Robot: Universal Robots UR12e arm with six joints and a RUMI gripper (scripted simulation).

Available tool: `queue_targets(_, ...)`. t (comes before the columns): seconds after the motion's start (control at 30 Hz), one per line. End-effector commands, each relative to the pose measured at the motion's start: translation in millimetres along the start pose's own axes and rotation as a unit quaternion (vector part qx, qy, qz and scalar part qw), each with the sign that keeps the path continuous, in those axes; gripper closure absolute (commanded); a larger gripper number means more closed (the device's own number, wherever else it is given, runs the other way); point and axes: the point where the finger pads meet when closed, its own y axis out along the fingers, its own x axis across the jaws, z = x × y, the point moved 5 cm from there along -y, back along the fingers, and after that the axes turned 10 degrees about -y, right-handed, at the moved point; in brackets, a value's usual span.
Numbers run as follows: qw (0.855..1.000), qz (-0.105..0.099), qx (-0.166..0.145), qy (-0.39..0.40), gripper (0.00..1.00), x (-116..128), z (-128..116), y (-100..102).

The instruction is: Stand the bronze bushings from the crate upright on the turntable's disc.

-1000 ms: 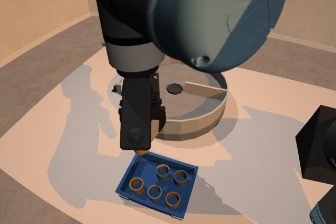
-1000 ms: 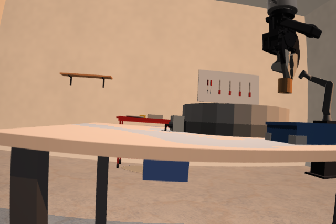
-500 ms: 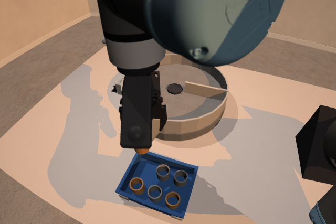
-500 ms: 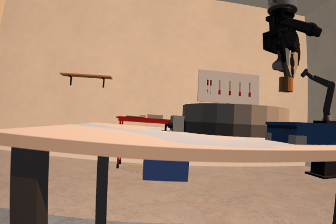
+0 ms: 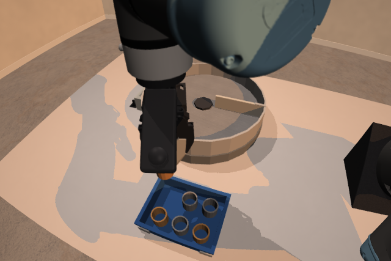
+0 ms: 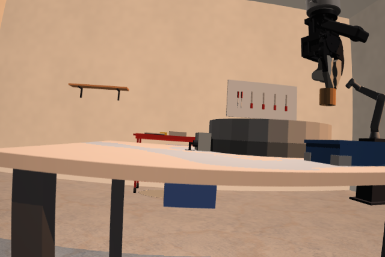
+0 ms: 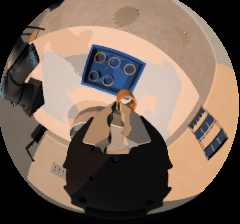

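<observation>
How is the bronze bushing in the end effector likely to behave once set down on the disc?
The bronze bushing looks rigid and short, so it should probably stand stably on an open end. Tipped over, its round wall would likely roll. Pinched by the end effector at its rim, it might swing.

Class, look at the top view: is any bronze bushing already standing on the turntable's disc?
No: the round wooden disc bears only its dark hub and a wooden divider.

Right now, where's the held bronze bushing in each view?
Top: the held bronze bushing peeks out under the gripper, just above the blue crate.
Exterior: upper right, hanging from the fingers, above the crate.
Wrist: centre, an orange ring below the crate.
Shared landmark: the blue crate.
</observation>
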Motion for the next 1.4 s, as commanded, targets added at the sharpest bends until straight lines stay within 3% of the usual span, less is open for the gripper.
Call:
queue_targets(0.0,1.000,-0.001,-0.002,-0.001,1.00,0,0,-3)
queue_targets(0.37,1.000,-0.001,-0.002,0.000,1.00,-1,-1,-2)
queue_targets(0.63,1.000,0.000,0.000,0.001,1.00,-16,-14,0)
queue_targets(0.8,1.000,0.000,0.000,0.001,1.00,-44,-39,0)
queue_targets(1.03,1.000,0.000,0.000,0.001,1.00,-103,-92,0)
queue_targets(1.1,1.000,0.000,0.000,0.001,1.00,-103,-92,0)
queue_targets(1.37,1.000,0.000,0.000,0.001,1.00,-173,-154,0)
